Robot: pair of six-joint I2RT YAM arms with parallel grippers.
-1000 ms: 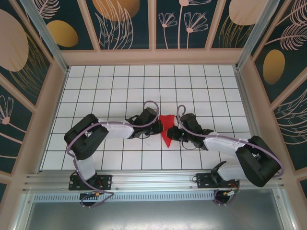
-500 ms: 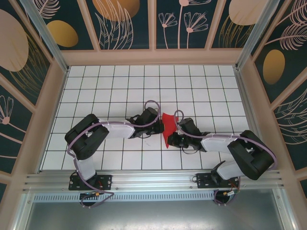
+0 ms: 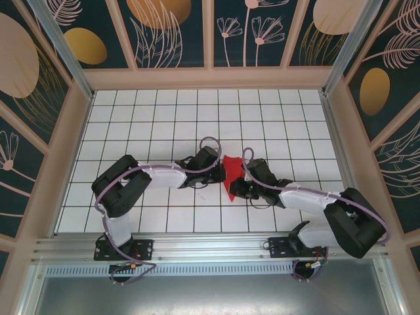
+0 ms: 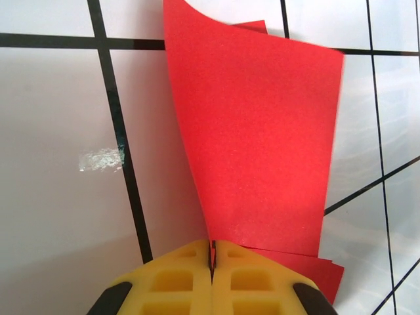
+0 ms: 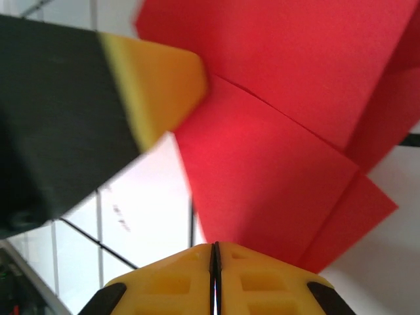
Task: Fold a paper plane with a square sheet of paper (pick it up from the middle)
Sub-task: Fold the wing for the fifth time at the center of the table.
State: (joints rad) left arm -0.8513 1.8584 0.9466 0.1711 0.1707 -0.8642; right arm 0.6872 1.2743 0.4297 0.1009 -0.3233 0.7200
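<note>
The square sheet of paper (image 3: pixel 231 168) is bright red and folded into a narrow pointed shape. It sits mid-floor between the two arms, partly lifted off the tiles. My left gripper (image 3: pixel 222 172) is at its left edge, and in the left wrist view its yellow pads (image 4: pixel 177 279) are shut on the paper (image 4: pixel 262 131), which rises as a curved flap. My right gripper (image 3: pixel 237 188) is at the paper's lower right. Its pads (image 5: pixel 262 282) are slightly open at the paper's near edge (image 5: pixel 275 177). The left gripper's finger (image 5: pixel 154 85) touches the upper fold.
White tiled floor (image 3: pixel 157 125) with black grid lines, boxed in by patterned walls. A metal rail (image 3: pixel 210 246) runs along the near edge by the arm bases. A small shiny smear (image 4: pixel 100 159) marks one tile left of the paper.
The paper lay as a long flat point. It now looks shorter, with one side raised. My right gripper shifted a little toward the near rail and eased back slightly. The left gripper stayed almost still.
</note>
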